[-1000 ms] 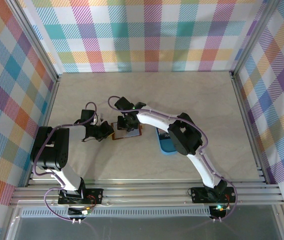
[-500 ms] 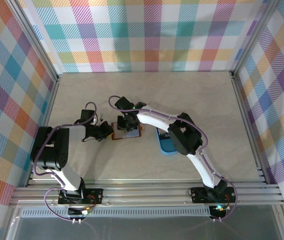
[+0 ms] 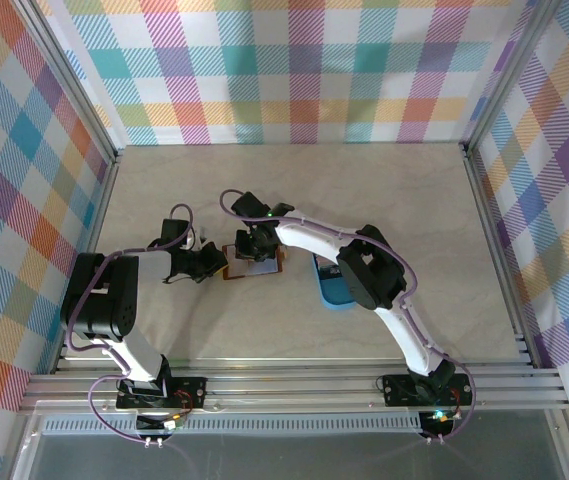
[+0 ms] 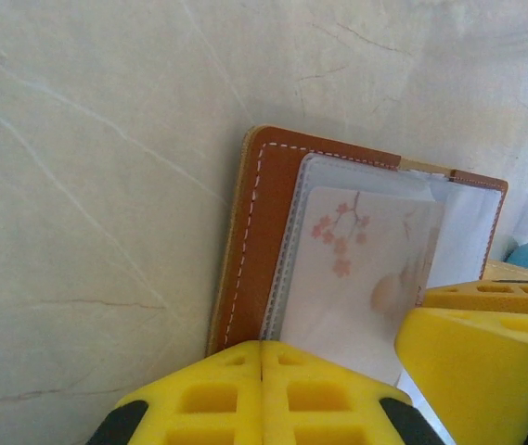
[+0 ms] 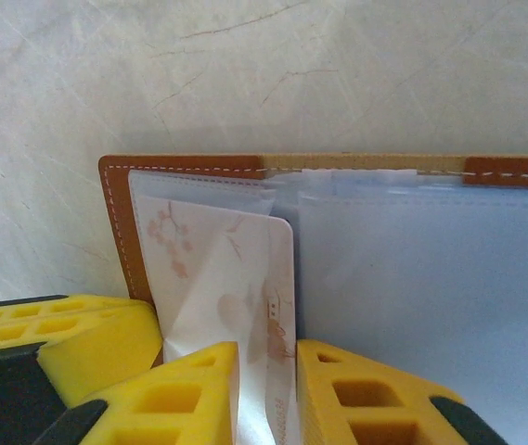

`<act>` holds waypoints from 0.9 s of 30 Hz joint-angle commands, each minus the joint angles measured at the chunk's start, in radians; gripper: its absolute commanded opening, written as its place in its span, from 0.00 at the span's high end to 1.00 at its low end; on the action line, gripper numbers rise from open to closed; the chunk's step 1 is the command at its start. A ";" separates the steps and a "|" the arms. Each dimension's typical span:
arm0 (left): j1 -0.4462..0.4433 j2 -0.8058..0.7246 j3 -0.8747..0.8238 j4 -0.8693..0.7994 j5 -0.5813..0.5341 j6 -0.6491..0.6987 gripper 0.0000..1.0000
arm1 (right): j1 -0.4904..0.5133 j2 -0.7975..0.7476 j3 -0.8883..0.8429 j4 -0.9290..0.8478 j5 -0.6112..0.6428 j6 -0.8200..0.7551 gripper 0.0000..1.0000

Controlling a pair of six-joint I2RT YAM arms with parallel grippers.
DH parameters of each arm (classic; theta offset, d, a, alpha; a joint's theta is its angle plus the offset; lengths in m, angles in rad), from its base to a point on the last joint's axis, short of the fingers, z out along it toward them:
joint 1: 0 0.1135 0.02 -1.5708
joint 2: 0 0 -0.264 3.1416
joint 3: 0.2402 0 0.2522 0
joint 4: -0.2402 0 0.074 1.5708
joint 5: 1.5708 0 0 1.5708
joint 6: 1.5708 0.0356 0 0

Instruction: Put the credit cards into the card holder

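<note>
Card holder [image 4: 264,213] lies open on beige marbled tabletop [image 3: 294,190] between plaid walls [image 3: 294,70].

- The left arm [image 3: 114,300] rises from its base at the near left, folds back at the elbow and reaches right, low over the table.
- The left gripper [image 3: 212,262] points right. In the left wrist view its yellow pads [image 4: 208,399] press flat together, with no gap between them.
- The right arm [image 3: 394,320] leans up and left from its base. It bends at a dark elbow and its white forearm stretches left.
- The right gripper [image 3: 254,246] points down, close to the left one.
- In the right wrist view its pads [image 5: 356,399] stand slightly apart with a card [image 5: 236,278] between them. I can't tell whether they pinch it.
</note>
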 commanded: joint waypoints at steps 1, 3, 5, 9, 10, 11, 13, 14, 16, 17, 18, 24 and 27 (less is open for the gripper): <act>-0.003 0.006 -0.006 -0.011 0.016 0.004 0.94 | 0.023 0.011 0.006 0.083 -0.094 0.019 0.78; -0.003 0.004 -0.007 -0.012 0.017 0.004 0.94 | 0.023 0.011 0.006 0.084 -0.096 0.021 0.78; -0.004 0.001 -0.010 -0.013 0.015 0.004 0.94 | 0.024 0.008 0.003 0.086 -0.096 0.020 0.78; -0.003 0.001 -0.010 -0.013 0.016 0.004 0.93 | 0.022 0.006 0.005 0.087 -0.092 0.020 0.79; -0.003 0.001 -0.010 -0.013 0.016 0.004 0.93 | 0.022 0.004 0.004 0.085 -0.090 0.018 0.78; -0.003 0.000 -0.011 -0.013 0.014 0.005 0.94 | 0.022 0.000 0.004 0.082 -0.084 0.017 0.77; -0.003 -0.001 -0.010 -0.014 0.014 0.004 0.94 | 0.022 -0.009 0.000 0.074 -0.068 0.009 0.74; -0.003 -0.003 -0.010 -0.015 0.014 0.004 0.94 | 0.020 -0.017 -0.003 0.069 -0.061 0.005 0.72; -0.003 -0.003 -0.010 -0.016 0.013 0.004 0.94 | 0.017 -0.030 -0.010 0.060 -0.047 -0.004 0.67; -0.004 -0.005 -0.010 -0.016 0.014 0.004 0.93 | 0.014 -0.040 -0.013 0.051 -0.036 -0.014 0.65; -0.003 -0.007 -0.010 -0.018 0.014 0.004 0.93 | 0.013 -0.051 -0.013 0.036 -0.020 -0.029 0.64; -0.003 -0.021 -0.007 -0.025 0.012 0.007 0.93 | -0.016 -0.182 -0.123 0.019 0.046 -0.088 0.61; -0.004 -0.025 -0.007 -0.015 0.017 0.004 0.93 | -0.038 -0.245 -0.190 0.014 0.058 -0.117 0.58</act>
